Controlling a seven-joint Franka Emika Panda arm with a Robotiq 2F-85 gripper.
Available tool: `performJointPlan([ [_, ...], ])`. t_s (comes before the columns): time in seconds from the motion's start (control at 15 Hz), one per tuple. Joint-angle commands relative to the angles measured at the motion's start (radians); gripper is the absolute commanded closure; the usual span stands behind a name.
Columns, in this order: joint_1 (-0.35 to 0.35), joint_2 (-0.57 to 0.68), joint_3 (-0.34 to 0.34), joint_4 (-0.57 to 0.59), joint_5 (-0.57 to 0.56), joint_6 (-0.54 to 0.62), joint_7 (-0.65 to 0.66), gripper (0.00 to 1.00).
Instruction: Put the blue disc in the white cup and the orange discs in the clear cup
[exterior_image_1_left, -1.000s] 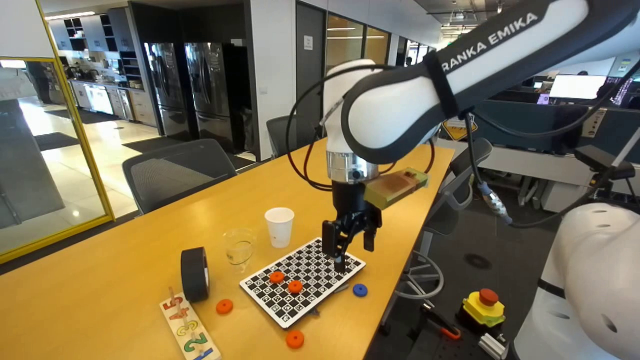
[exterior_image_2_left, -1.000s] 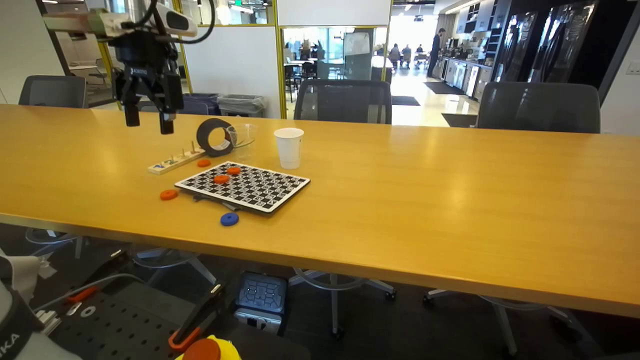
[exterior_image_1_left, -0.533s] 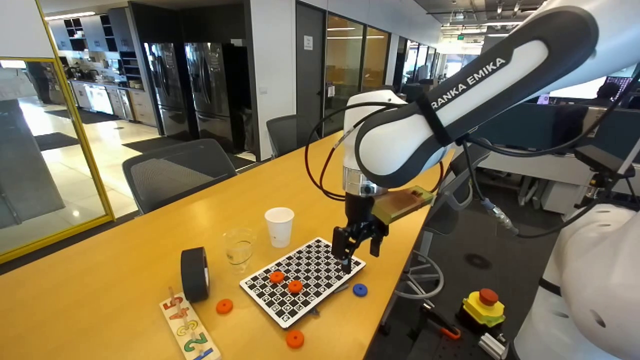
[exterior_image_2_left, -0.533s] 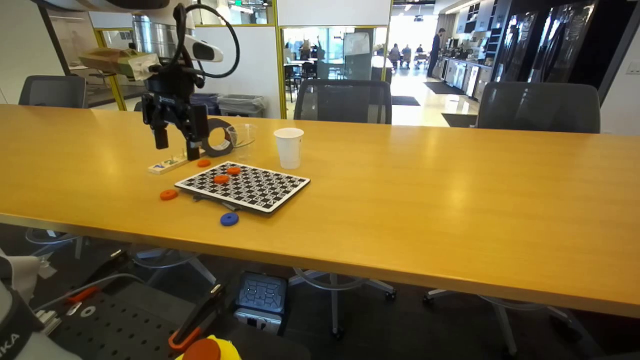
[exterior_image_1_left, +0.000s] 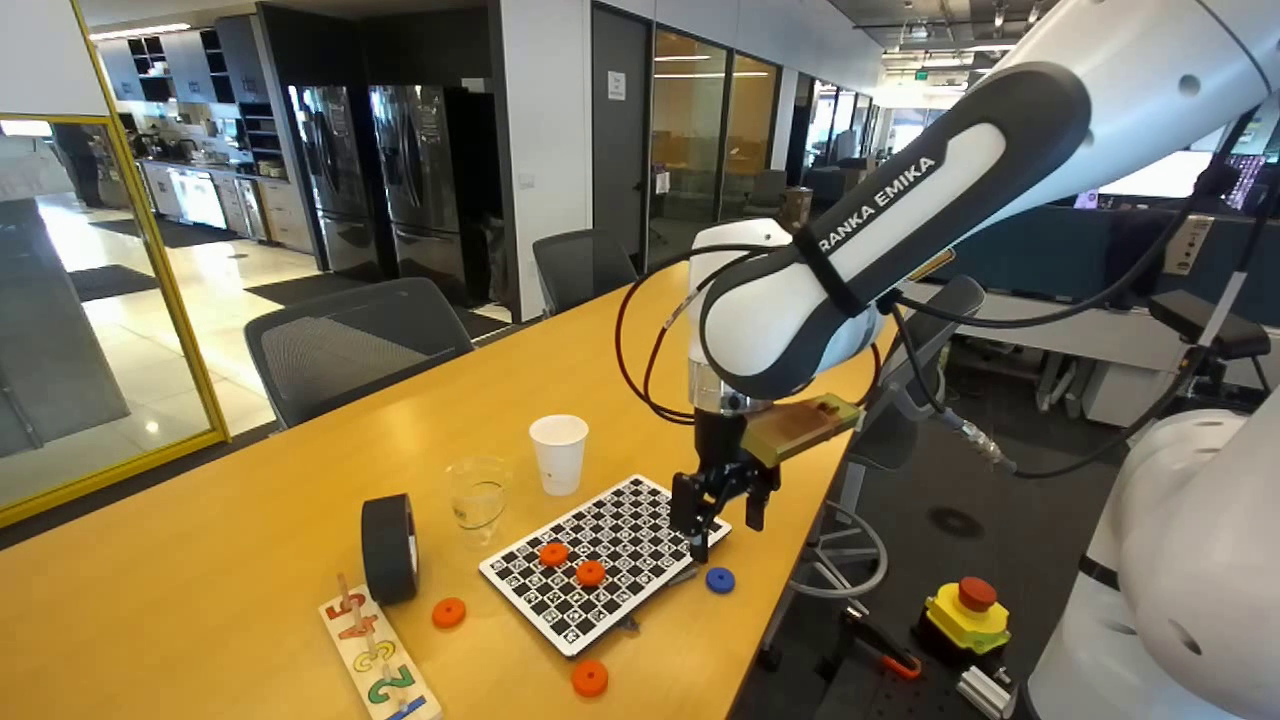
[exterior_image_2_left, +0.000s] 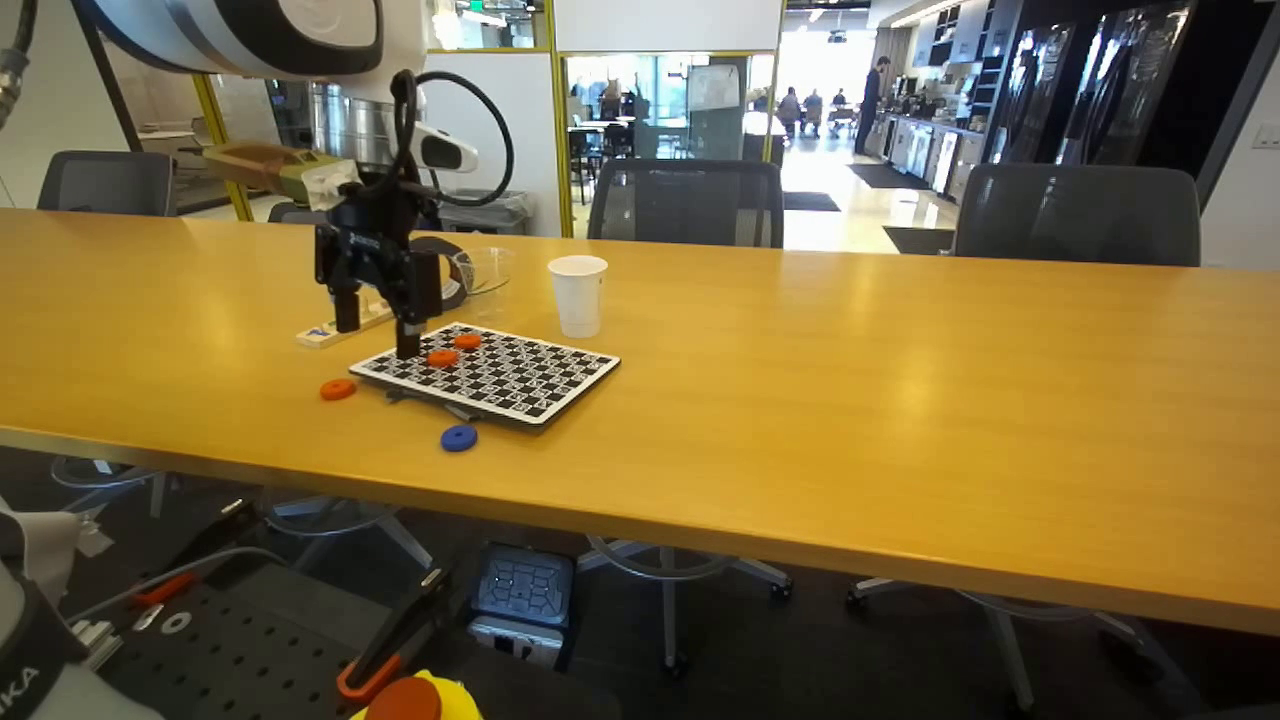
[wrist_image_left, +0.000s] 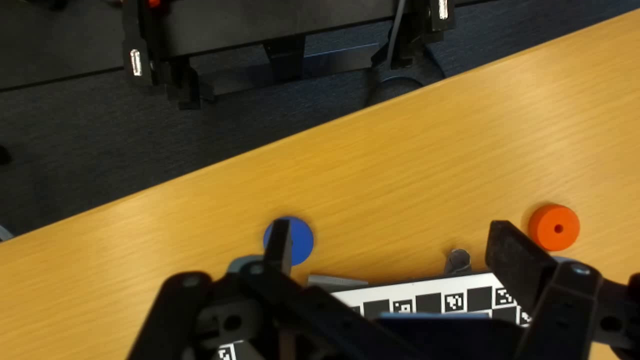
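Observation:
The blue disc (exterior_image_1_left: 720, 580) lies flat on the table beside the board, close to the table edge. In the wrist view, one finger (wrist_image_left: 276, 250) partly covers the blue disc (wrist_image_left: 302, 245). My gripper (exterior_image_1_left: 728, 532) hangs above the board's near side, jaws wide apart with nothing held. Two orange discs (exterior_image_1_left: 590, 573) rest on the checkered board; others, such as the orange disc (wrist_image_left: 547, 227), are on the table. The white cup (exterior_image_1_left: 558, 460) stands upright behind the board, with the clear cup (exterior_image_1_left: 478, 500) next to it, also upright. Both cups look empty from outside, though their insides barely show.
The checkered board (exterior_image_2_left: 520, 375) lies on the table with grey pieces sticking out beneath it. A black tape roll (exterior_image_1_left: 385, 550) stands on its rim near the clear cup. A wooden number board (exterior_image_1_left: 375, 660) with pegs lies beside it. The table edge (wrist_image_left: 240, 155) runs close to the blue disc.
My gripper has come down toward the table and, in an exterior view, shifted right over the board's corner. Its jaws have stayed open. The discs and cups have not moved.

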Motion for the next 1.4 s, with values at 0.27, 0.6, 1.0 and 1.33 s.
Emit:
performJointPlan([
  [0.27,-0.010,0.132,-0.030,0.001,-0.002,0.087,-0.028,0.00],
  [0.6,-0.020,0.219,-0.039,0.001,-0.007,0.188,-0.012,0.00],
  [1.0,-0.030,0.293,-0.044,0.002,-0.031,0.303,0.001,0.00],
  [1.33,-0.035,0.335,-0.051,0.002,-0.102,0.381,0.042,0.00],
])
